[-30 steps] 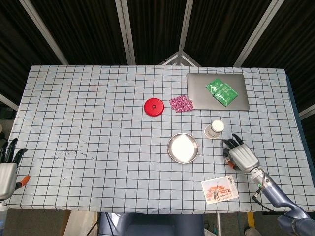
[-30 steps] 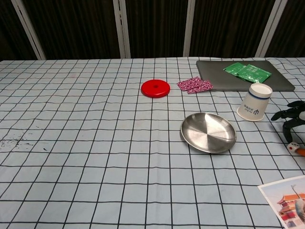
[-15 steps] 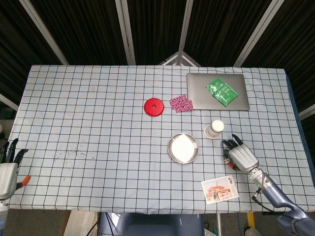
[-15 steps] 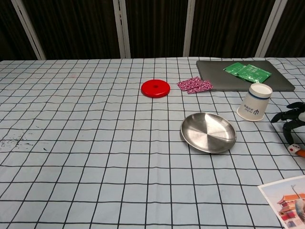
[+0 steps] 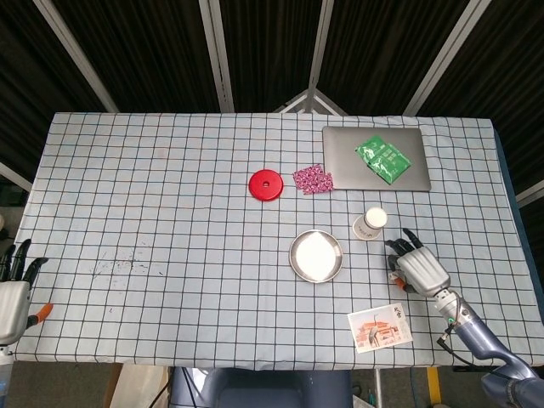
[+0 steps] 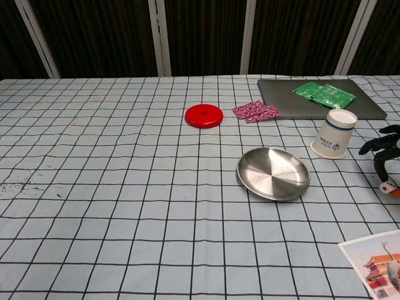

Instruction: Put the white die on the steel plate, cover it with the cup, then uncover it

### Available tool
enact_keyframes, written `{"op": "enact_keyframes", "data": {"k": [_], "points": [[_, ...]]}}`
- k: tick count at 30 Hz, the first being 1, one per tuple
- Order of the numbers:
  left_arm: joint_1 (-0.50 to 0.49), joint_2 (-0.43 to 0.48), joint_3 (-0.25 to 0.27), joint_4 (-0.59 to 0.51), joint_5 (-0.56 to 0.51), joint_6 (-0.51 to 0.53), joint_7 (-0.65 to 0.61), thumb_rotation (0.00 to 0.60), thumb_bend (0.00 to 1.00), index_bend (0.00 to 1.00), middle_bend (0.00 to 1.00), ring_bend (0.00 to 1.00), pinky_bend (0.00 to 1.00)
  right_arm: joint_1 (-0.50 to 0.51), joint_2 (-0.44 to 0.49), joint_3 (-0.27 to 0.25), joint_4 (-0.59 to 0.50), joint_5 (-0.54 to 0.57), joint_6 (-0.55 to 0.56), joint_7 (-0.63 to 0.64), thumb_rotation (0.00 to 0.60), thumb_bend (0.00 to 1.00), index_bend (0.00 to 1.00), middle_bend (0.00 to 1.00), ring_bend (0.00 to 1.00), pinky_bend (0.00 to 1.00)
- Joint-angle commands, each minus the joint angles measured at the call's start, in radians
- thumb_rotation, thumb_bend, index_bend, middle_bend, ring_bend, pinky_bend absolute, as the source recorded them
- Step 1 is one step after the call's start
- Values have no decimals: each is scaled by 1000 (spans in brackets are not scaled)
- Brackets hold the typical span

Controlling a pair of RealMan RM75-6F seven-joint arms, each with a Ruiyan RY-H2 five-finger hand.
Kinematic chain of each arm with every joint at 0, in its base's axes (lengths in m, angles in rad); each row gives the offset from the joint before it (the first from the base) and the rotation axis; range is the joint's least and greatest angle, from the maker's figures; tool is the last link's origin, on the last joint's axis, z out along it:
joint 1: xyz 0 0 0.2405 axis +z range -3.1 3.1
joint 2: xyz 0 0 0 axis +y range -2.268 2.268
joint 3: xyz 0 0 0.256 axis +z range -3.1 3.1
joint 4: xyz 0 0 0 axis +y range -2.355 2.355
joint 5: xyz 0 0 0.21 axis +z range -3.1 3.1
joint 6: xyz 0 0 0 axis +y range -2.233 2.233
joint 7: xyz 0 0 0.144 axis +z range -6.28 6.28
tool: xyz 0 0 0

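Your right hand [image 5: 418, 266] pinches the die [image 6: 387, 186] just right of the plate [image 5: 316, 256] and cup [image 5: 371, 223]; your left hand [image 5: 12, 297] rests open.

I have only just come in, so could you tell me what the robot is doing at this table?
The right hand is at the table's right edge, its fingers curled over the white die, seemingly picking it up; whether it has a firm hold I cannot tell. The steel plate lies bare mid-table, and the cup stands upside down beside it, untouched. The left hand rests idle at the table's left edge.
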Motion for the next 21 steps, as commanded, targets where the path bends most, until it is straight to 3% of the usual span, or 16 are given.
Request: {"op": "enact_keyframes", "data": {"k": [1, 12, 16, 21], "points": [[0, 4, 0, -1, 2, 0, -9, 600, 229, 227, 0, 0, 128, -2, 48, 18, -68, 8, 29, -11, 600, 419, 644, 216, 207, 45], [1, 25, 0, -1, 11, 1, -59, 600, 228, 227, 0, 0, 128, 62, 206, 139, -418, 47, 61, -130, 600, 426, 663, 216, 207, 58], [-1, 33, 3, 1, 20, -2, -80, 600, 229, 227, 0, 0, 128, 123, 233, 191, -572, 98, -28, -238, 600, 425, 663, 216, 207, 57], [0, 42, -2, 5, 20, 0, -106, 600, 229, 227, 0, 0, 128, 195, 194, 241, -627, 189, -149, -329, 600, 425, 663, 216, 207, 59]]}}
